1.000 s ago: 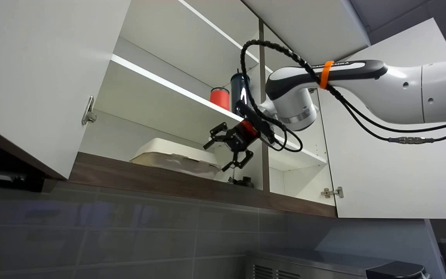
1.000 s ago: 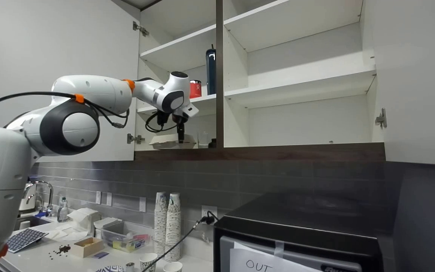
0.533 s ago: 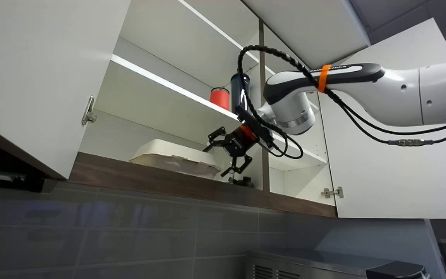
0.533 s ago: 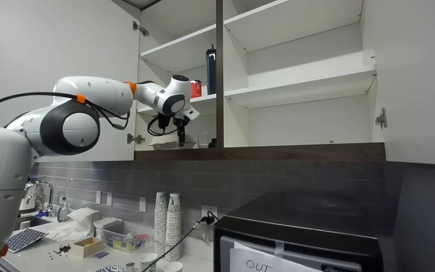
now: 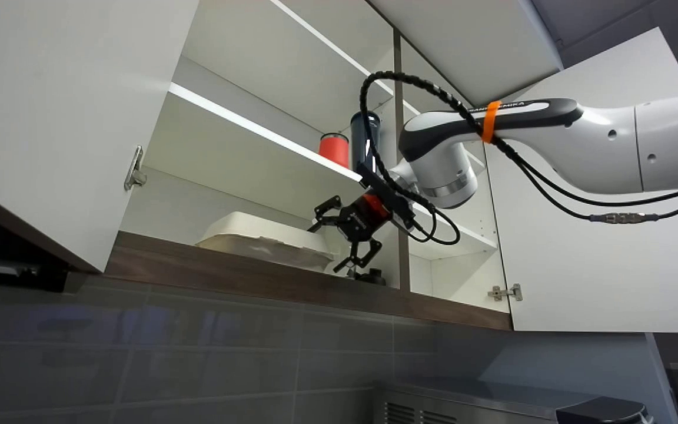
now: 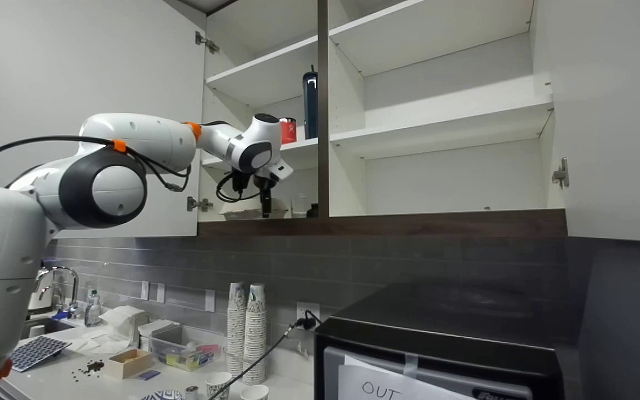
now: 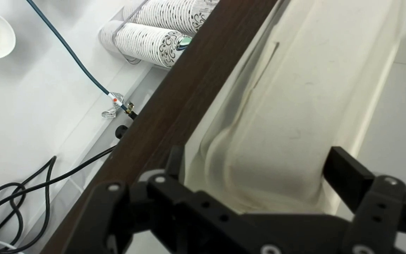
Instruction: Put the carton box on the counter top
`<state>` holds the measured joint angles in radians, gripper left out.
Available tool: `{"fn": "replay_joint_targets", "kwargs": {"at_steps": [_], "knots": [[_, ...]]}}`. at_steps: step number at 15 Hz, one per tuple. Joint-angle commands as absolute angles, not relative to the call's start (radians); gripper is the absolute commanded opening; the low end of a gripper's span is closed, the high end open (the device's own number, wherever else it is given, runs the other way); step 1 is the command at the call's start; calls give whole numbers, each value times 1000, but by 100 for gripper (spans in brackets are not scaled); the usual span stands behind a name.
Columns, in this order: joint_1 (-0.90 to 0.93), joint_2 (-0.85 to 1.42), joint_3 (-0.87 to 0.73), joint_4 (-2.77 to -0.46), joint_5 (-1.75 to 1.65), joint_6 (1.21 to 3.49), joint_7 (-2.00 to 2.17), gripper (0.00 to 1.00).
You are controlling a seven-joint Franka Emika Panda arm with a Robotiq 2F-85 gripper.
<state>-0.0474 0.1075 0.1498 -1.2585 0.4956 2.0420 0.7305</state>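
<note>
The box (image 5: 265, 238), lid down, sits on the bottom shelf of the cabinet (image 5: 168, 200), left of centre in an exterior view, behind the wood ledge (image 5: 292, 284). The gripper (image 5: 323, 249) hangs by its right end there, fingers (image 7: 345, 169) wide apart, clamped on nothing; in the wrist view they flank the box's near end at lower centre and lower right, and whether either touches cannot be told. The box looks like thin moulded fibre: probably light, springy, more dry than slippery, easily dented. A mild squeeze across that end, at rim height, seems best; pinching the lid alone might spring it loose on the way to the counter (image 6: 109, 391), lower left in an exterior view.
</note>
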Motion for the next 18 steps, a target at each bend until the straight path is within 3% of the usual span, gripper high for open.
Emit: {"fn": "replay_joint_targets", "kwargs": {"at_steps": [1,2,3,4,8,13,18], "knots": [[-47,102,153,-1288,527,2058,738,100],[-47,103,153,-1286,535,2059,742,100],[-48,104,153,-1285,540,2059,747,75],[-47,103,153,-1286,545,2064,752,74],[-47,104,151,-1288,559,2092,777,46],[-55,100,150,-1285,607,2086,790,38],[-71,85,143,-1294,701,2067,782,38]]}}
